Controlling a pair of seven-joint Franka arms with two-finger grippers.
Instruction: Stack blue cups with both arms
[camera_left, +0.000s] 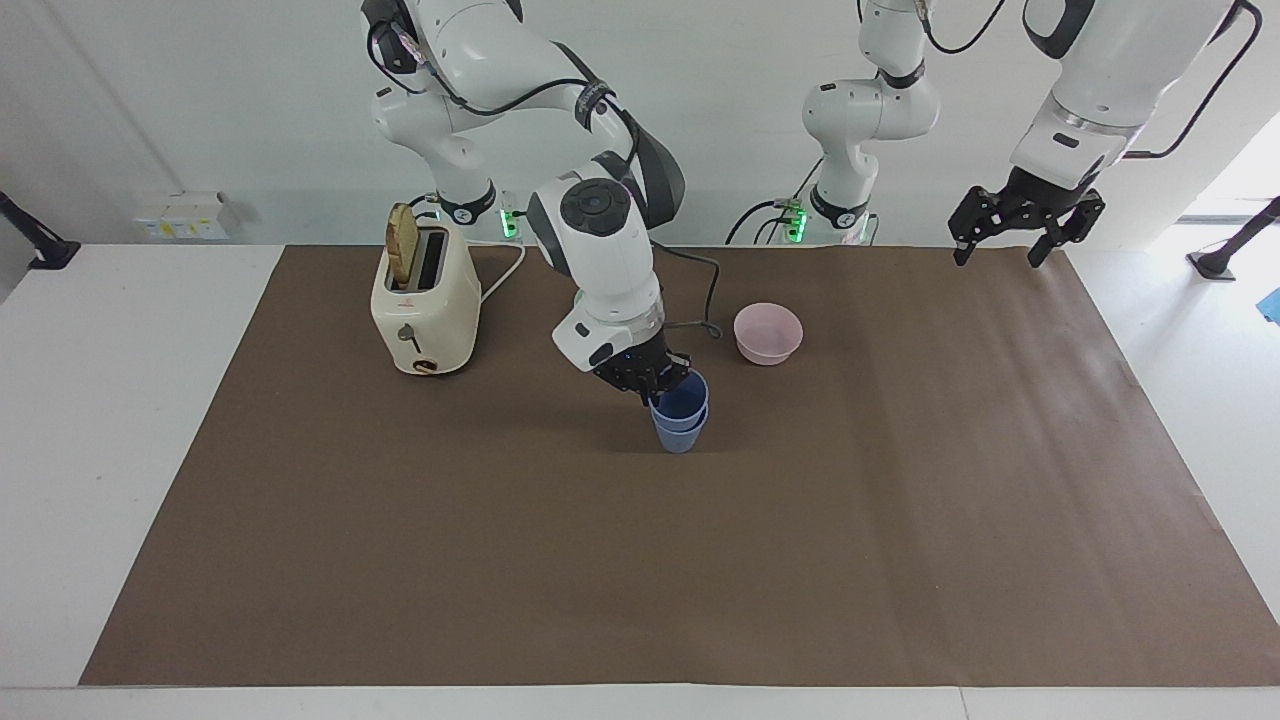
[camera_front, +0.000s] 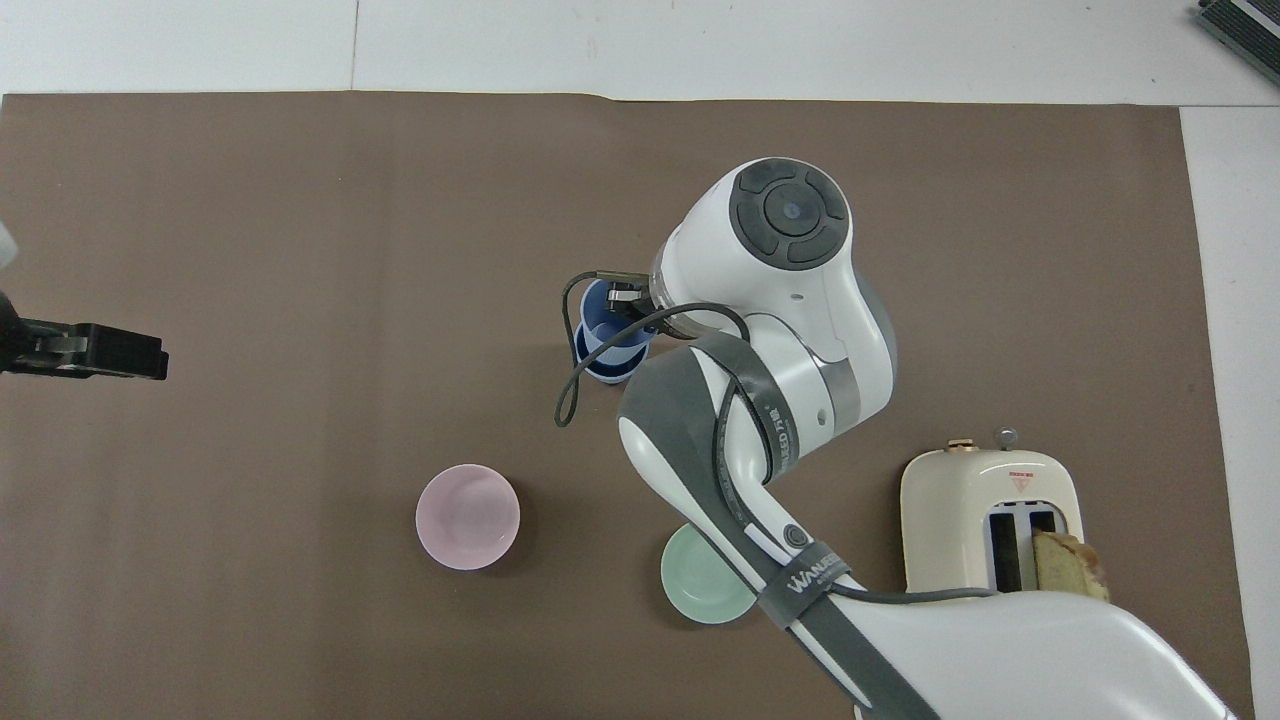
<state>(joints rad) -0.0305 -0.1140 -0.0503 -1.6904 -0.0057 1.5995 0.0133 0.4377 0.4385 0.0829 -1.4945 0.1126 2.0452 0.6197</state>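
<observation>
Right hand (camera_left: 655, 383) angled down at the rim of the upper blue cup (camera_left: 682, 397), fingers at the rim; open or gripping, cannot tell. Upper cup nested deep in the lower blue cup (camera_left: 679, 437), upright mid-surface on brown paper (camera_left: 640, 560). Matte, tapered, handleless tumblers. Left hand (camera_left: 1010, 232) waiting high over the left arm's end, fingers spread open.
</observation>
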